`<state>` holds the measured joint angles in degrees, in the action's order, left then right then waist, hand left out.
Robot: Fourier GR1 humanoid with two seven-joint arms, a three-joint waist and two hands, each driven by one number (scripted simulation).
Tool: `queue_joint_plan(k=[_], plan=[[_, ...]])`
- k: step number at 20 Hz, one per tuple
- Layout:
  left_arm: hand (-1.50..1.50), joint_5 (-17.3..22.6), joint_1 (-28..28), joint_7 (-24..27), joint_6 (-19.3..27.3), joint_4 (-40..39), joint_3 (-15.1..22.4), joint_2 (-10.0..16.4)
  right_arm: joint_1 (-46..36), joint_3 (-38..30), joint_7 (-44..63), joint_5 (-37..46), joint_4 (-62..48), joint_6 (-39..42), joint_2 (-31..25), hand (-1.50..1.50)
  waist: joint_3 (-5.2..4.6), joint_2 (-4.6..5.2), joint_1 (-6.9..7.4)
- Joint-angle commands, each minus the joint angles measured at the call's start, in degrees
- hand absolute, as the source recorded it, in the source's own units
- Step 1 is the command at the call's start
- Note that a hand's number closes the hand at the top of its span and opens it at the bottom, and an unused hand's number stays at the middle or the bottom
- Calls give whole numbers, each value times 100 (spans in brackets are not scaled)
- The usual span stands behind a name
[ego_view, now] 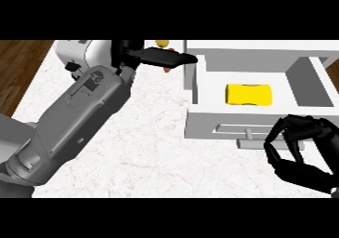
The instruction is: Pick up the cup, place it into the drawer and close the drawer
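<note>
Two robot hands: left robot hand (pixel 165 56) showing up top, right robot hand (pixel 305 155) at lower right.
left robot hand: stretching out over the counter (pixel 151 148), fingers lying straight and pressed together, holding nothing.
right robot hand: hanging just in front of the drawer (pixel 226 122) front, fingers curling in, gripping nothing.
drawer: standing open.
cup (pixel 249 94): yellow, lying on its side inside the drawer.
small yellow thing (pixel 162 44): peeking out behind the left robot hand, cannot tell what.
</note>
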<state>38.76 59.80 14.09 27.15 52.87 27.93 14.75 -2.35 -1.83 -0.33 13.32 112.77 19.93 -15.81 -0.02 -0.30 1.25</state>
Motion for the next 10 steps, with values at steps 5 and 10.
queue_joint_plan(k=[5, 10], plan=[[-150, 110, -934, -336, -389, 1121, -402, 859, -562, 846, -553, 1751, -1131, -542, -22, 150, 3, 21, 38], [-150, 181, -1819, -37, -677, 1647, -540, 1189, -768, 1396, -699, 2974, -1889, -945, -234, 150, 1, 30, 93]])
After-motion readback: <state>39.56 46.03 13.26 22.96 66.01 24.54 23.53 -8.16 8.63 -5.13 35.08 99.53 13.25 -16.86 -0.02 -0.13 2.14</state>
